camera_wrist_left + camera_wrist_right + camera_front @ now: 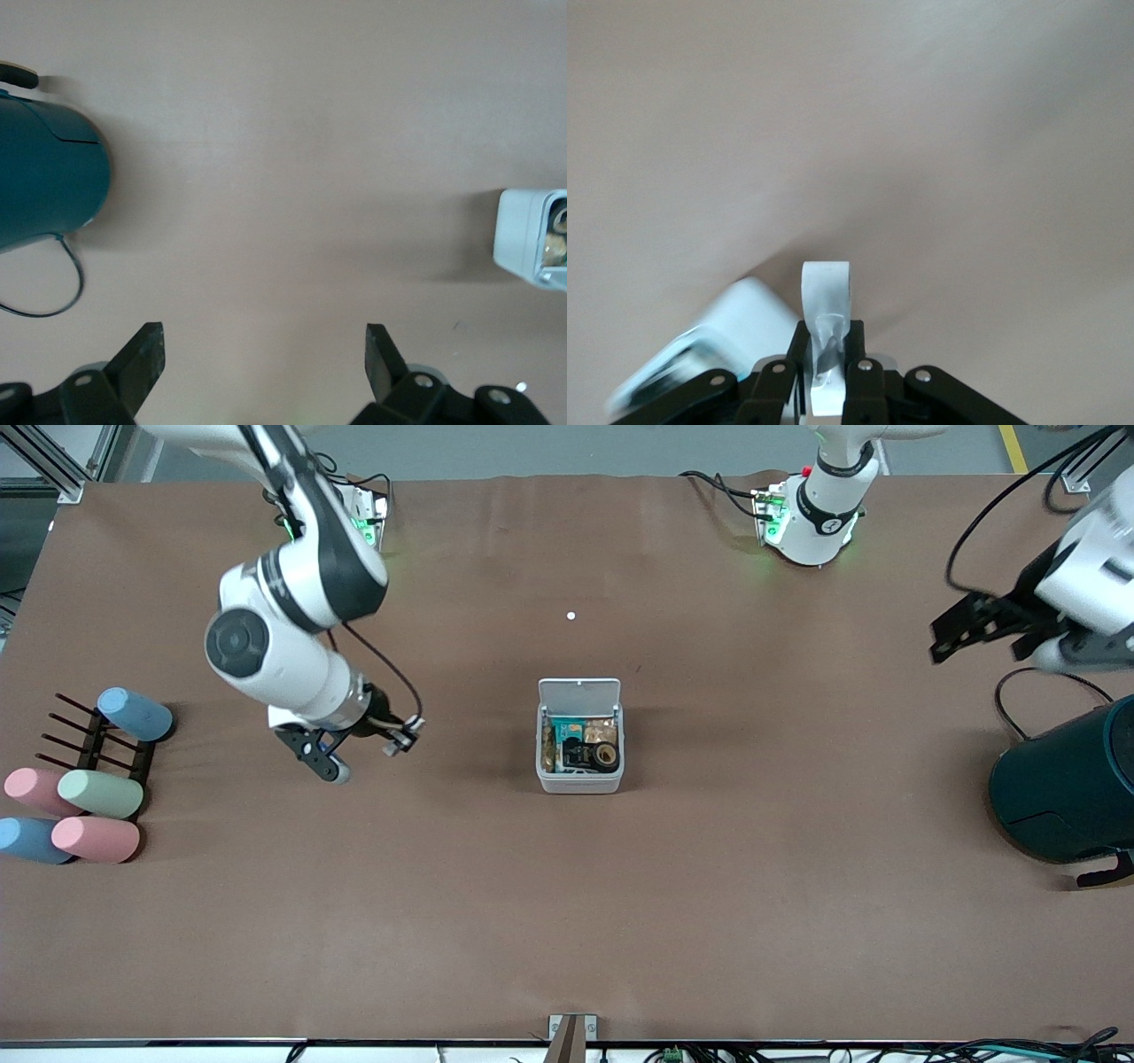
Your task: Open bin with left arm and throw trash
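Bin (579, 779) lid-up with one black packet (580, 756), one tape ring (608, 756); left hand (961, 631) apart, right hand (341, 773) closed on a small white item

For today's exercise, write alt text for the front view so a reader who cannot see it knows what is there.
A small white bin stands mid-table with its lid up and the trash inside. The right gripper, jaws closed on a small white item, hangs over bare table between the bin and the pastel cups; the left gripper, jaws open, is moving beyond a dark teal cylinder.

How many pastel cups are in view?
5, all at the right arm's end of the table: one blue cup on the dark rack, then pink, green, blue, pink nearer the camera.
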Robot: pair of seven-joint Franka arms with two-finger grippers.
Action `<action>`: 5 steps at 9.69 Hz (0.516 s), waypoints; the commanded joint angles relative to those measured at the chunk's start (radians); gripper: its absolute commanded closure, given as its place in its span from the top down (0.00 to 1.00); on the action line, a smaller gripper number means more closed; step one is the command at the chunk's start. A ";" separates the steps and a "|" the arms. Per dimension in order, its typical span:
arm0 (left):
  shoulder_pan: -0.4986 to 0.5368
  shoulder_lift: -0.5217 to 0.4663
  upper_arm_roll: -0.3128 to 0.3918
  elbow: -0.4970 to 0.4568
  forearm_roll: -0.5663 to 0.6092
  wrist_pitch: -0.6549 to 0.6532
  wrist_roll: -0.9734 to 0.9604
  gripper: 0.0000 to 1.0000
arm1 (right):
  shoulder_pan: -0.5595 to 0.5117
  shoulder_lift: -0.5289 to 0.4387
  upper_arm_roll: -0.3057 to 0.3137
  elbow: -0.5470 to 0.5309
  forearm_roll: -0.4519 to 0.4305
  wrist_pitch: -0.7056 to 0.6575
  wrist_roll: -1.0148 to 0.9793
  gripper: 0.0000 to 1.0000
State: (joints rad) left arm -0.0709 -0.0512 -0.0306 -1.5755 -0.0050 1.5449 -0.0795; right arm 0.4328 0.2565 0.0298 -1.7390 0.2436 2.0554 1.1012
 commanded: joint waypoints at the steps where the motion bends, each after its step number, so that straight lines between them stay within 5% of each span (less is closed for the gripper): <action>1: -0.030 -0.015 0.032 -0.009 0.061 0.017 0.052 1.00 | 0.098 0.172 -0.005 0.207 0.016 0.030 0.155 0.01; 5: -0.004 0.016 0.032 0.025 0.054 -0.017 0.052 1.00 | 0.239 0.321 -0.007 0.242 0.003 0.283 0.223 0.02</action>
State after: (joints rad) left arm -0.0796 -0.0521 -0.0038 -1.5787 0.0448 1.5465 -0.0332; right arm 0.6446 0.5328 0.0308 -1.5326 0.2445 2.3032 1.3077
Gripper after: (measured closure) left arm 0.000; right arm 0.837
